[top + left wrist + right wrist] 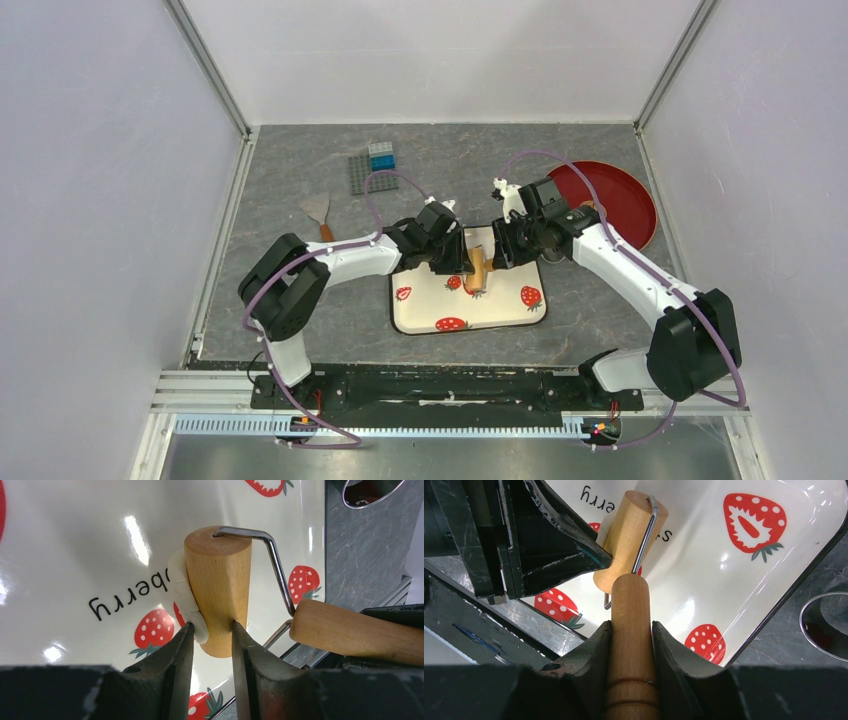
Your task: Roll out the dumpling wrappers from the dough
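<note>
Wooden roller, handle clenched in the right tool, drum next to the part-open left tool with the cream dough stuck to its side above the strawberry tray; judged best to peel the dough off gently, lay it down, then roll thin.

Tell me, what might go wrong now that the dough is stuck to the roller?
1. The dough clings to the side of the wooden roller right where the left gripper reaches for it; it may smear or tear rather than peel off cleanly.
2. The right gripper holds the handle while the left is part open beside the roller; opposing pulls might bend the thin wire frame.
</note>
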`<state>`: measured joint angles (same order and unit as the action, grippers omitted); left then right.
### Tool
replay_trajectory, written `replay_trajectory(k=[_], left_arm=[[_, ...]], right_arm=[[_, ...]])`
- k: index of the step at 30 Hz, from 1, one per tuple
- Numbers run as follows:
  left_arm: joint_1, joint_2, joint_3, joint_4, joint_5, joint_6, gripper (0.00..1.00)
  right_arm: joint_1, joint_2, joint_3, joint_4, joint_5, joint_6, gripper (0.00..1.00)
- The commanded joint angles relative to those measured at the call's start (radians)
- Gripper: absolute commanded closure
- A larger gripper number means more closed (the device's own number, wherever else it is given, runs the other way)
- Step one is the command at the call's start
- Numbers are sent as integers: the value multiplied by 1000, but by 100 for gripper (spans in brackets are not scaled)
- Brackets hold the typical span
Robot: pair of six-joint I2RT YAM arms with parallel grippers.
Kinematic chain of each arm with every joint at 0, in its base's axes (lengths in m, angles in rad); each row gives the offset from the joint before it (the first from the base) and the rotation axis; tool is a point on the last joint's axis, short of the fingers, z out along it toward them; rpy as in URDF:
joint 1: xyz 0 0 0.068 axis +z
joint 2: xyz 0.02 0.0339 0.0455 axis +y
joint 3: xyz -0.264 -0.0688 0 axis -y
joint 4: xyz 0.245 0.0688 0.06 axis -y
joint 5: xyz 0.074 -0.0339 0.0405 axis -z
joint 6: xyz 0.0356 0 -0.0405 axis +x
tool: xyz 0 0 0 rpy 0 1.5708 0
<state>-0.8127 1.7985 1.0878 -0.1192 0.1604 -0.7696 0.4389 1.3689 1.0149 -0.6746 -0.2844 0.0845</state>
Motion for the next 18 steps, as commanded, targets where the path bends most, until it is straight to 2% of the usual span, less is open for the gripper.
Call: replay_trajectory(k=[1,13,18], left_arm=[[-2,-9,-32,-76,-126,-4,64],[1,-5,-62,-134,-203,37,76],[3,-12,-58,-166,-231,60,77]], right_arm=[[-13,-22,21,-19,1,3,100],[-33,-32,34,-5,-35,24,100],[-52,-35,40,-11,-4,33,100]])
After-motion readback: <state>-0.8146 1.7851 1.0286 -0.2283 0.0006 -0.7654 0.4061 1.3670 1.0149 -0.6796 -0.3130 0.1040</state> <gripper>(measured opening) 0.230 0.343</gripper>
